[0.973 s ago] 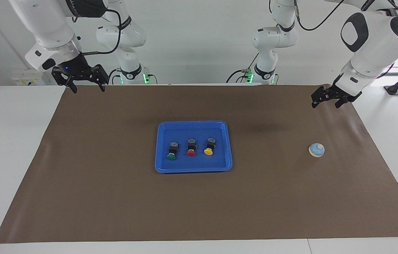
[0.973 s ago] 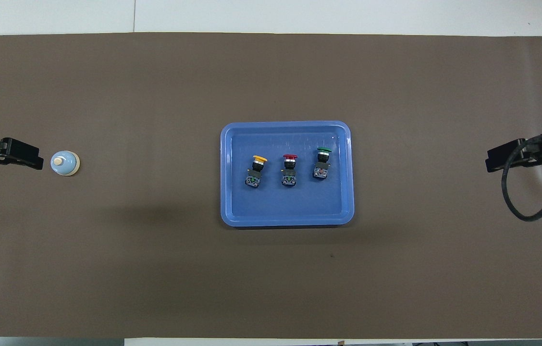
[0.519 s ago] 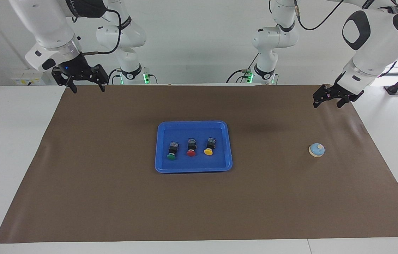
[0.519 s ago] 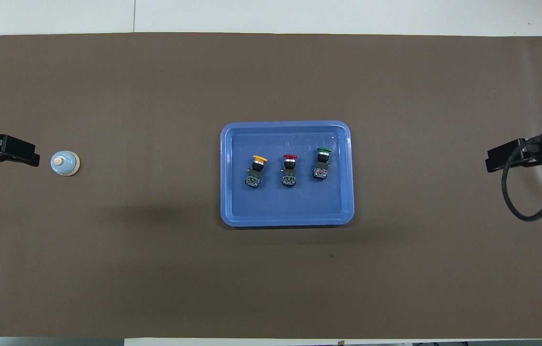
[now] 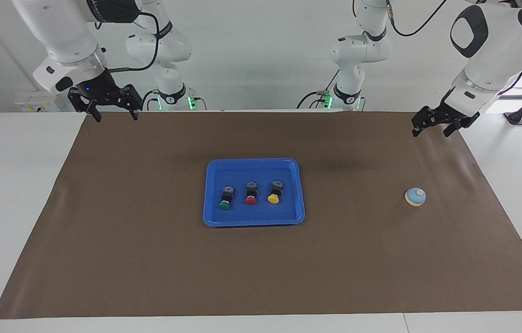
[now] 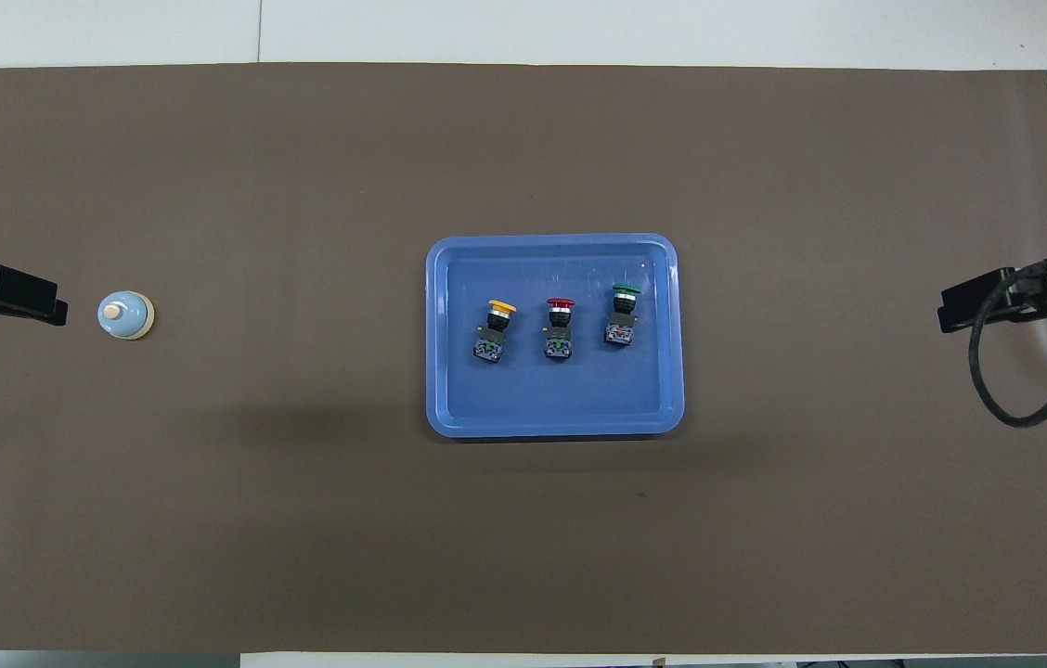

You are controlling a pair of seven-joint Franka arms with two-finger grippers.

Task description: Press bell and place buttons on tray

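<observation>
Bright blue plastic forms the flat rectangular tray [image 5: 254,218] at the middle of the brown mat [image 5: 150,268]. In it three black-bodied push-button switches are laid side by side, well inside the raised rim: the green-capped button [image 5: 225,200], the red-capped button [image 5: 251,195] and the yellow-capped button [image 5: 275,193]. The small light-blue domed bell [image 5: 415,196] is seen apart on the mat, toward the left arm's end.

The placing is judged complete, so little is left but parking. The left gripper [image 5: 436,127] is raised over the mat's edge with fingers spread and nothing held. The right gripper [image 5: 112,114], likewise spread and empty, waits over the opposite edge. Both should be kept high and clear of the tray, so that nothing is disturbed.
</observation>
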